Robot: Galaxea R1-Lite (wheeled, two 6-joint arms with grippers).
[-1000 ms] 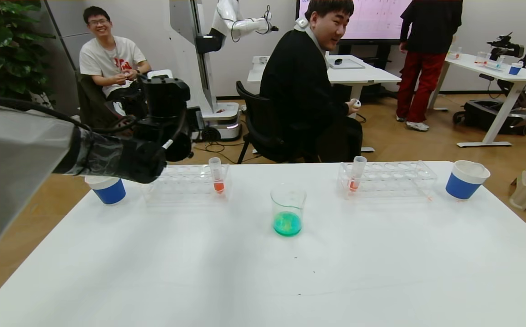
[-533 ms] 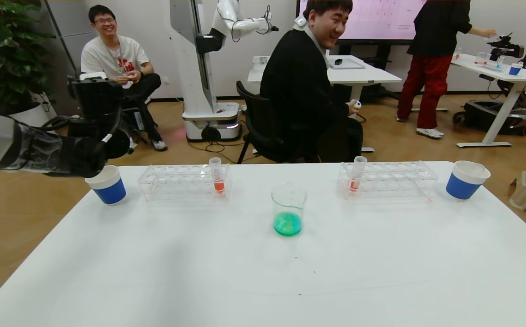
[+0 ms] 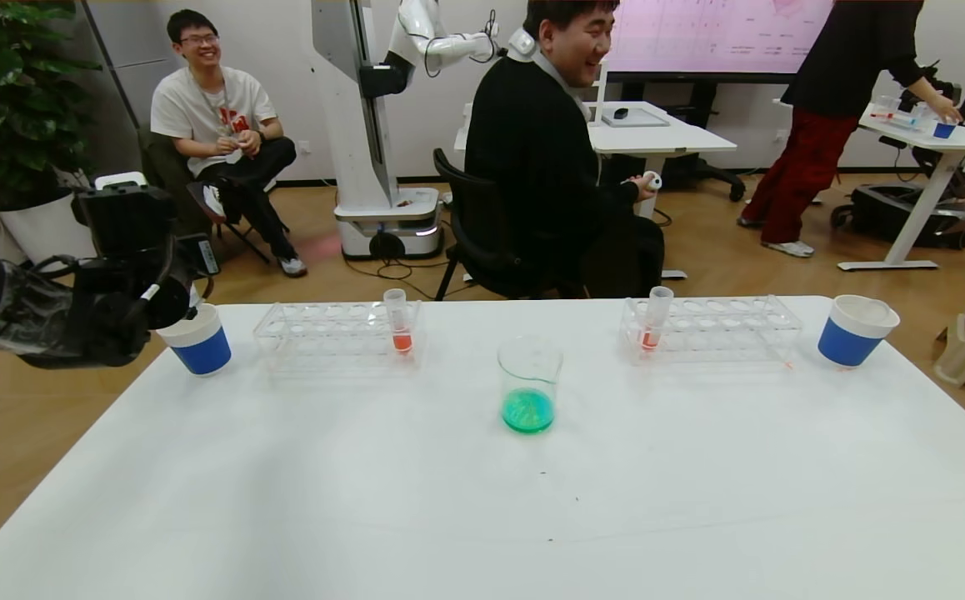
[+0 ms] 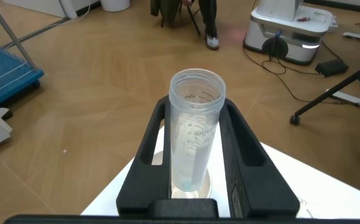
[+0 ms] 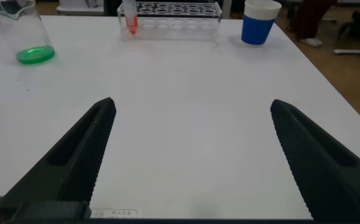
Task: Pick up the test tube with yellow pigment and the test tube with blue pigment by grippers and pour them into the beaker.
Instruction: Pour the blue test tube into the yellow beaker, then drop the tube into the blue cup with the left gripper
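My left gripper (image 4: 195,107) is shut on the test tube with blue pigment (image 4: 193,140), a clear tube that is nearly empty, with only a faint blue trace at its rounded tip. It hangs upright just above the left blue-and-white paper cup (image 3: 195,339) at the table's far left corner. The beaker (image 3: 528,385) stands at mid-table with green liquid in its bottom; it also shows in the right wrist view, beaker (image 5: 27,34). My right gripper (image 5: 192,104) is open over bare table near the front right, holding nothing. The test tube with yellow pigment is out of view.
Two clear racks stand at the back, the left rack (image 3: 337,333) and the right rack (image 3: 712,327), each with one tube of orange-red liquid. A second paper cup (image 3: 856,330) sits at the far right. People and chairs are beyond the far edge.
My left arm has swung left from in front of the left rack to above the left paper cup, carrying the tube. Nothing else on the table moved.
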